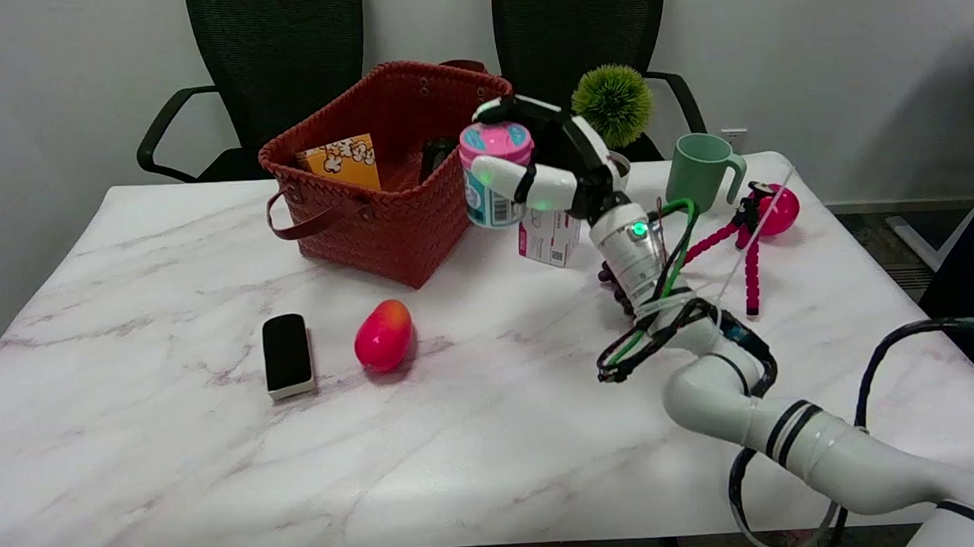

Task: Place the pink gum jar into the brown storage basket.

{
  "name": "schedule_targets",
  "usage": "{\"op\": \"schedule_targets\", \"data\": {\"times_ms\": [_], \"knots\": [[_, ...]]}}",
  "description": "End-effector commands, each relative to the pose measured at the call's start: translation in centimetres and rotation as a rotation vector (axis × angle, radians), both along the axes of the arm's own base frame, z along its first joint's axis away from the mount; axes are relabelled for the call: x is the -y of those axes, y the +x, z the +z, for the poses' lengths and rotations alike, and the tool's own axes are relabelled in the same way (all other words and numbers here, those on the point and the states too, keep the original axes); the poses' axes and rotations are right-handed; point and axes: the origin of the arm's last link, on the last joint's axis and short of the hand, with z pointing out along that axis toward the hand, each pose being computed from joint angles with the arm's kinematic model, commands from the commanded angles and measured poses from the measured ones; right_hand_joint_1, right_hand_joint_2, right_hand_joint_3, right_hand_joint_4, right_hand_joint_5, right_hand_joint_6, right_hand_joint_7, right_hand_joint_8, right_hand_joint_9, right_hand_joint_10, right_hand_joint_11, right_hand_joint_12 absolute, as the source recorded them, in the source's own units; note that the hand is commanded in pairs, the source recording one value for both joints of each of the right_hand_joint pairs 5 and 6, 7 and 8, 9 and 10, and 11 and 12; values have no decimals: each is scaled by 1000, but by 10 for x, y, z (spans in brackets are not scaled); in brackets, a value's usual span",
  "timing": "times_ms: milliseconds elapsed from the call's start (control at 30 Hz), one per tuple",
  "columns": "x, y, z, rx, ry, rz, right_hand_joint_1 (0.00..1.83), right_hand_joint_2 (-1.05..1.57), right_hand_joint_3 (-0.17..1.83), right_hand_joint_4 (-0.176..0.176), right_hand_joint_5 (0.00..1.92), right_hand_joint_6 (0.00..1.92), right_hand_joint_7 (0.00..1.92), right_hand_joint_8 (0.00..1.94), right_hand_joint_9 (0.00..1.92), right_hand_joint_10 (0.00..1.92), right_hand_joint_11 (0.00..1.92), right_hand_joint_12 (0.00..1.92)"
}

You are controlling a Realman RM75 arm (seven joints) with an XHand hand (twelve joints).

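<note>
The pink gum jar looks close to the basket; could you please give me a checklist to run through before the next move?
1. Grip: right hand holds the pink gum jar, fingers wrapped around it: ok.
2. Jar lifted off the table: looks raised, at basket-rim height: ok.
3. Jar over the opening of the brown storage basket: it sits just beside the right wall, not over it: not ok.
4. Room inside the basket: a yellow snack packet and a dark item lie in it, floor partly hidden: cannot tell.
5. Jar upright: roughly upright, lid on top: ok.
6. White carton below the wrist, clearance: cannot tell.
</note>
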Motion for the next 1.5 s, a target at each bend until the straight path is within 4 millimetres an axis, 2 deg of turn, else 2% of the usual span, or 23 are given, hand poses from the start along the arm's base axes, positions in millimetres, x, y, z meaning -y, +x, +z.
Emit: {"op": "schedule_targets", "data": {"times_ms": [33,167,300,400,533,633,800,967,1367,1500], "knots": [[31,105,-5,-69,55,131,1335,1231,574,0,825,825,980,980,1099,1099,955,955],[43,131,-7,-110,55,146,1330,1244,571,0,831,831,982,982,1103,1103,957,957],[67,151,-8,-156,51,93,1326,1255,566,0,831,831,982,982,1101,1101,954,954],[91,149,-8,-144,63,-8,1339,1216,569,0,790,790,959,959,1069,1069,896,896],[129,138,-10,-124,64,-139,1339,1210,518,0,778,778,1028,1028,1056,1056,872,872],[147,134,-15,-144,54,-196,1341,1203,517,0,776,776,1032,1032,1054,1054,865,865],[169,111,-17,-196,5,-321,1346,1174,518,0,765,765,1028,1028,1045,1045,849,849],[172,96,-14,-177,-13,-372,1349,1161,515,0,763,763,1027,1027,1041,1041,829,829],[154,36,-9,-117,-5,-488,1336,1169,498,0,751,751,1036,1036,1043,1043,806,806],[149,24,-14,-116,9,-504,1330,1180,494,0,752,752,1042,1042,1048,1048,812,812]]}}
